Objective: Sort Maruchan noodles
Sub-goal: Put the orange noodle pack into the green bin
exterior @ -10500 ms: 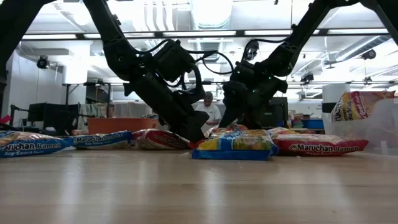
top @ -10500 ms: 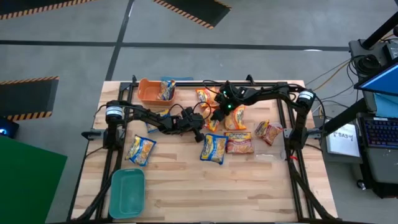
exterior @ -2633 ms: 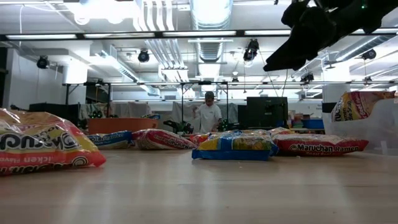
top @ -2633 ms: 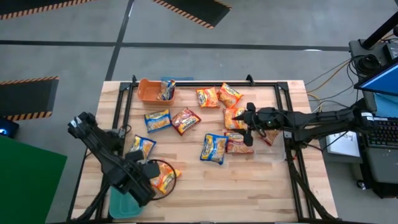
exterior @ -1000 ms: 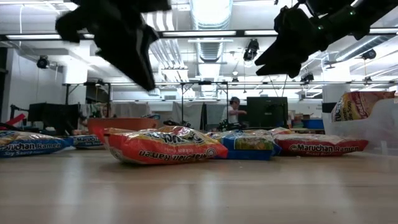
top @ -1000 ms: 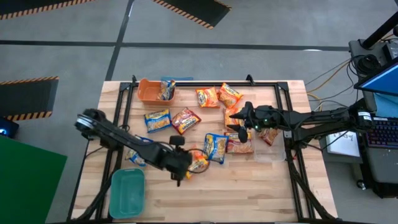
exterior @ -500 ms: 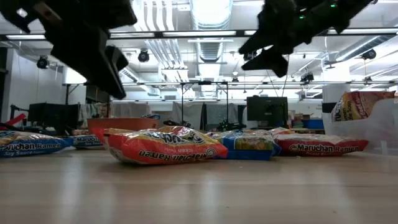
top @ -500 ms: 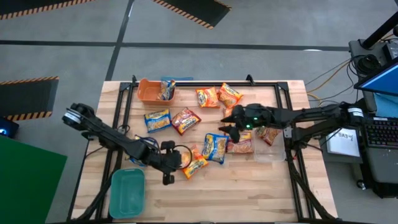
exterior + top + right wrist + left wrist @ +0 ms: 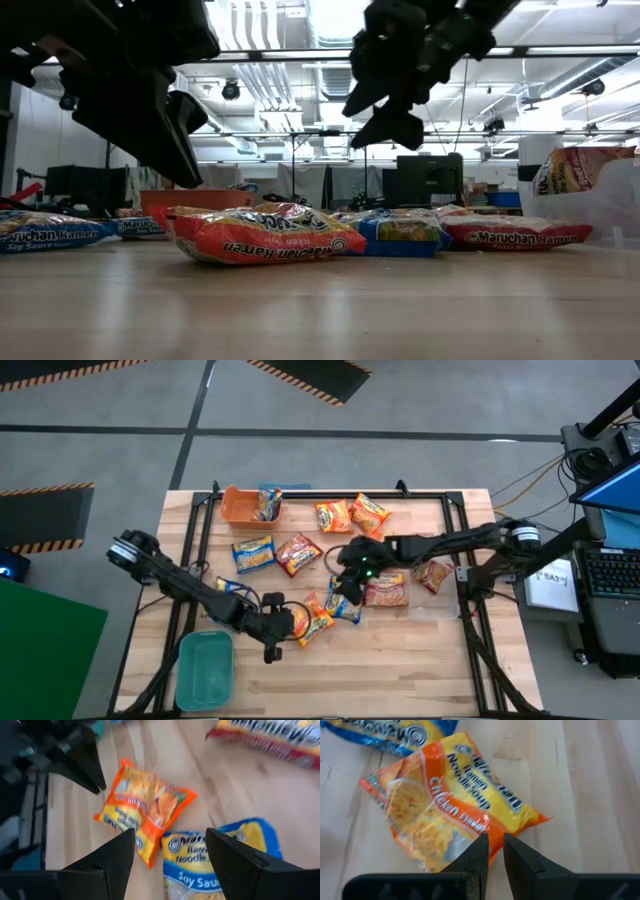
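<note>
An orange Maruchan noodles packet (image 9: 314,620) lies flat on the table near its middle, and shows close up in the left wrist view (image 9: 445,805). My left gripper (image 9: 494,842) hangs shut just above the packet's left end and slants down at it (image 9: 185,165). No frame shows it touching the packet. My right gripper (image 9: 170,845) stands open in the air (image 9: 385,110) over a blue-and-yellow packet (image 9: 215,855), which lies beside the orange one. Other packets lie scattered across the far half of the table.
An orange bin (image 9: 240,510) with a packet inside it stands at the far left, and a teal bin (image 9: 205,668) at the near left. Red packets (image 9: 386,591) (image 9: 298,553), blue ones (image 9: 253,553) and orange ones (image 9: 333,515) lie around. The near right of the table is bare wood.
My left gripper has drawn back toward the table's left edge and sunk lower, tipping further down; the orange packet has stayed where it lay. My right gripper has swung toward the table's left and near edges, to above the blue packet, turning as it went.
</note>
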Motion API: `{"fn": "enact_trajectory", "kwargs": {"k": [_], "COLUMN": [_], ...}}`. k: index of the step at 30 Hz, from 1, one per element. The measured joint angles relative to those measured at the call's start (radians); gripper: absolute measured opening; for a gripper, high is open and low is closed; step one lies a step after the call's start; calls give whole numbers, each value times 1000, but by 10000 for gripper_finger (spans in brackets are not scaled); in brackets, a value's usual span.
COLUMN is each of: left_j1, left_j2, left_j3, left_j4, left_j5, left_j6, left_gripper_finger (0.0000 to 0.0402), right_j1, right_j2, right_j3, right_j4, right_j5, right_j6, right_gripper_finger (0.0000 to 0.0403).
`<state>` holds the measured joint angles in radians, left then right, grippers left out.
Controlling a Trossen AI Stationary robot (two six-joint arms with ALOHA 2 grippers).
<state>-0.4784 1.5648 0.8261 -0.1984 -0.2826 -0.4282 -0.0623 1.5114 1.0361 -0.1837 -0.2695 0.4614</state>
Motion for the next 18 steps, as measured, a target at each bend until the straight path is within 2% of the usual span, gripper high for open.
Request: {"fn": "enact_trajectory", "kwargs": {"k": [10, 18], "left_j1": [-15, -16], "left_j2": [87, 135], "left_j3": [-4, -4], "left_j4": [59, 64], "left_j5": [-24, -30], "left_j6": [-26, -69], "left_gripper_finger": [40, 40], "right_j1": [53, 60], "right_j2": [179, 238], "right_j3": [142, 175], "right_j4": [-50, -45], "right_j5": [0, 5], "right_j6": [3, 26], "right_gripper_finger": [231, 237]}}
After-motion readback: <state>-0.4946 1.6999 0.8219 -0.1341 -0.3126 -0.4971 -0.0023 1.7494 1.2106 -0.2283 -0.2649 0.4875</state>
